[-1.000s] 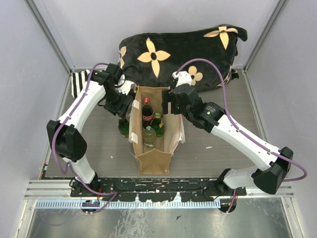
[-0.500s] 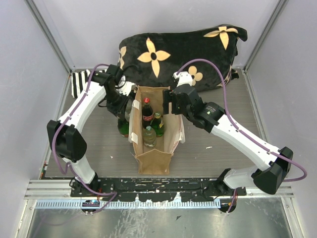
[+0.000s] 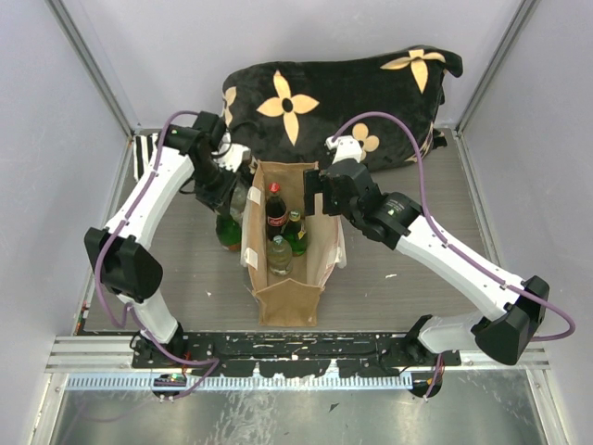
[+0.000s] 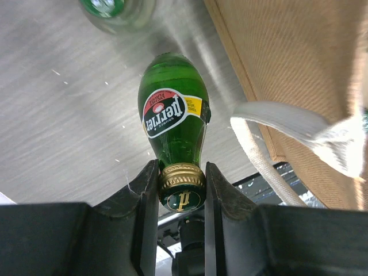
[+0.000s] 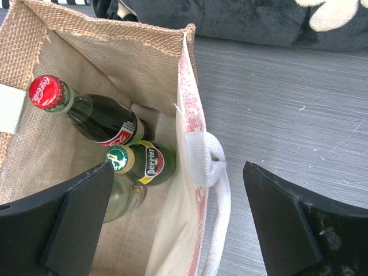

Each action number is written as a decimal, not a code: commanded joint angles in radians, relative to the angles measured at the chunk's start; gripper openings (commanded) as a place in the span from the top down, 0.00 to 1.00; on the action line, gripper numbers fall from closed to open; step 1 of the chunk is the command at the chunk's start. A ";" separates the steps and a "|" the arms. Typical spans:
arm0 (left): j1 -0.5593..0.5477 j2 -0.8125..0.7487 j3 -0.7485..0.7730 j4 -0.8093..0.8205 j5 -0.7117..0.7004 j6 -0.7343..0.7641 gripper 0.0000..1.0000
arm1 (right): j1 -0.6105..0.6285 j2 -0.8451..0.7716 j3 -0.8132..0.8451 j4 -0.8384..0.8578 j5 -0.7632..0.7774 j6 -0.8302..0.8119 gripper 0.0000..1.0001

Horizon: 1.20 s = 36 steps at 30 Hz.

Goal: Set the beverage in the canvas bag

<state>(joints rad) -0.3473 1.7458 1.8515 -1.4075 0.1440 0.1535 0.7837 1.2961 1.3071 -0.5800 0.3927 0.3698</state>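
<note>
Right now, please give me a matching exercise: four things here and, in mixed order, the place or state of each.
1 cola bottle
2 Perrier bottle seen by the left wrist
3 right tool
4 flowered cushion

A behind the canvas bag
B inside that bag
C open at the bag's rim
D neck clamped in the left tool

Pairs: 1-B, 2-D, 3-C, 4-A.

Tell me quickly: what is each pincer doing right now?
Left pincer: shut on the Perrier bottle at its cap.
Right pincer: open, empty, straddling the canvas bag wall.
</note>
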 commanded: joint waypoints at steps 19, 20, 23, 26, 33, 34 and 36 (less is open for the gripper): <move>0.008 0.006 0.652 0.003 0.204 -0.058 1.00 | -0.083 -0.141 -0.073 -0.054 0.139 0.079 0.00; 0.008 -0.005 0.652 0.024 0.221 -0.066 1.00 | -0.084 -0.144 -0.076 -0.057 0.138 0.084 0.00; 0.008 -0.035 0.638 0.088 0.271 -0.089 1.00 | -0.085 -0.150 -0.086 -0.060 0.134 0.097 0.00; 0.007 -0.052 0.640 0.132 0.325 -0.123 1.00 | -0.087 -0.153 -0.093 -0.061 0.130 0.103 0.00; 0.007 -0.088 0.646 0.214 0.356 -0.147 1.00 | -0.087 -0.153 -0.105 -0.063 0.124 0.116 0.00; 0.006 -0.092 0.644 0.217 0.357 -0.147 1.00 | -0.087 -0.152 -0.106 -0.063 0.122 0.117 0.00; 0.007 -0.101 0.634 0.229 0.360 -0.152 1.00 | -0.087 -0.150 -0.106 -0.063 0.120 0.119 0.00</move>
<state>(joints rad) -0.3393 1.7222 2.4584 -1.3262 0.4114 0.0376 0.6979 1.1690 1.2041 -0.6594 0.5060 0.4702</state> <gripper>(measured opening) 0.345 0.999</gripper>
